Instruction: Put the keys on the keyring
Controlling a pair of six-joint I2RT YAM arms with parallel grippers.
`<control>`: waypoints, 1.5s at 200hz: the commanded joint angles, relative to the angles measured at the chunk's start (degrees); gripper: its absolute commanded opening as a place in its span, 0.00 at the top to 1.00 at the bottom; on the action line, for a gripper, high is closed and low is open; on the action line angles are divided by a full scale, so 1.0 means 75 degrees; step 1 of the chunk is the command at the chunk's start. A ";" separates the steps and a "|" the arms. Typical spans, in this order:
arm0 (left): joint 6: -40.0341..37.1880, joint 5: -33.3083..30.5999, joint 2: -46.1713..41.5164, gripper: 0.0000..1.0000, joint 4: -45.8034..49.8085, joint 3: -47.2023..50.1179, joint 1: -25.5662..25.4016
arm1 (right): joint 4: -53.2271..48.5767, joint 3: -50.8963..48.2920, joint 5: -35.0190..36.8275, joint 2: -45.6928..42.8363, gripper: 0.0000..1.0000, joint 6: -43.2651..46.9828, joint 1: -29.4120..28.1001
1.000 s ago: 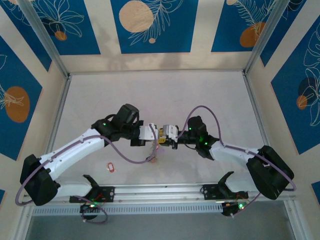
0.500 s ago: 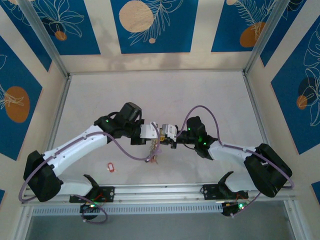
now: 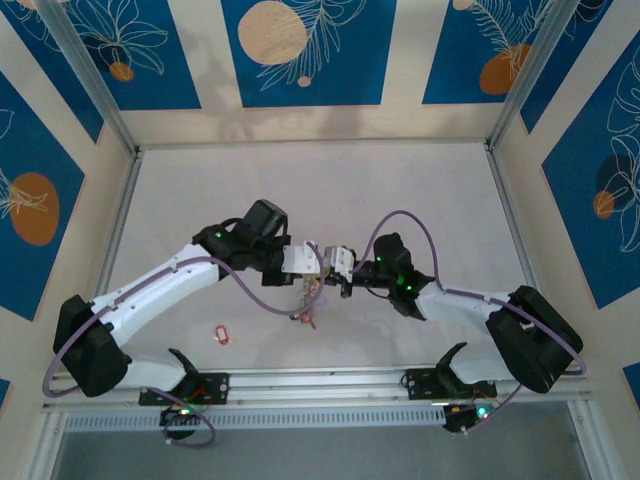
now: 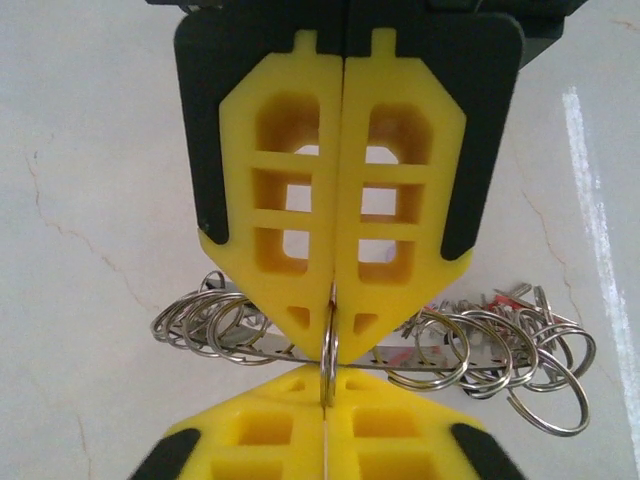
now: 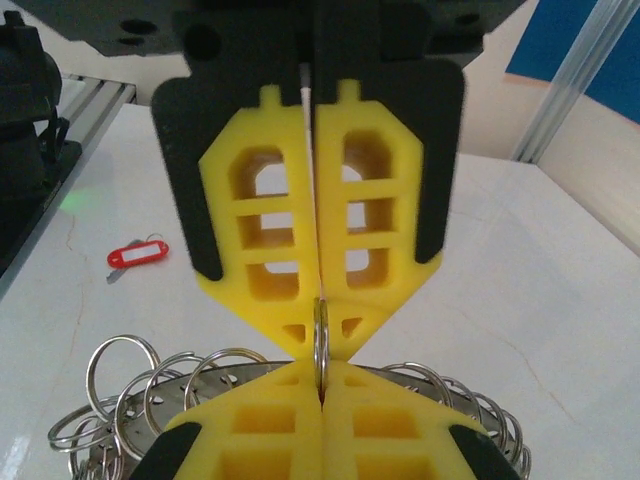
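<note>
My two grippers meet tip to tip above the middle of the table, the left gripper (image 3: 312, 262) facing the right gripper (image 3: 331, 266). The keyring (image 3: 310, 295), a flat grey plate (image 4: 250, 346) fringed with several split rings, hangs between and below them. In the left wrist view my left gripper (image 4: 331, 300) is shut on one thin split ring (image 4: 330, 350), seen edge-on. The right gripper (image 5: 320, 310) is shut on that same ring (image 5: 321, 345) from the other side. Red-tagged keys (image 4: 492, 298) dangle behind the rings. One red-tagged key (image 3: 222, 333) lies loose on the table, seen also as the red-tagged key (image 5: 138, 254).
The white table (image 3: 330, 190) is walled by an aluminium frame and blue patterned panels. The arm bases and a rail (image 3: 320, 385) run along the near edge. A purple cable (image 3: 265, 305) loops under the left arm, close to the keyring.
The right gripper's fingers have closed on the split ring. The left arm has shifted slightly right and away from the near edge, but its fingertips and the keyring have stayed in about the same place.
</note>
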State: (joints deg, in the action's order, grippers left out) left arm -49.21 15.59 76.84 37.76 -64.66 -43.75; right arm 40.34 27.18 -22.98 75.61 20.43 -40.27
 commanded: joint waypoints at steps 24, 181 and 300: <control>-0.0014 0.1701 -0.2029 0.61 -0.0688 0.1000 0.0546 | 0.1782 -0.0329 -0.1093 -0.0286 1.00 -0.0871 -0.0032; 0.1471 0.2963 -0.2924 0.68 -0.3998 0.2851 0.0703 | 0.3104 -0.0421 -0.1629 -0.0201 1.00 -0.1412 0.0021; 0.1438 0.2971 -0.2500 0.90 -0.3871 0.2754 0.0704 | 0.2720 -0.0039 -0.1602 0.0202 1.00 -0.1173 -0.0097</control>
State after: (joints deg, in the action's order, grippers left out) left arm -39.09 36.36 57.52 10.92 -43.90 -38.74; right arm 59.68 24.27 -35.20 76.66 10.35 -40.01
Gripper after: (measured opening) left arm 0.096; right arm 0.066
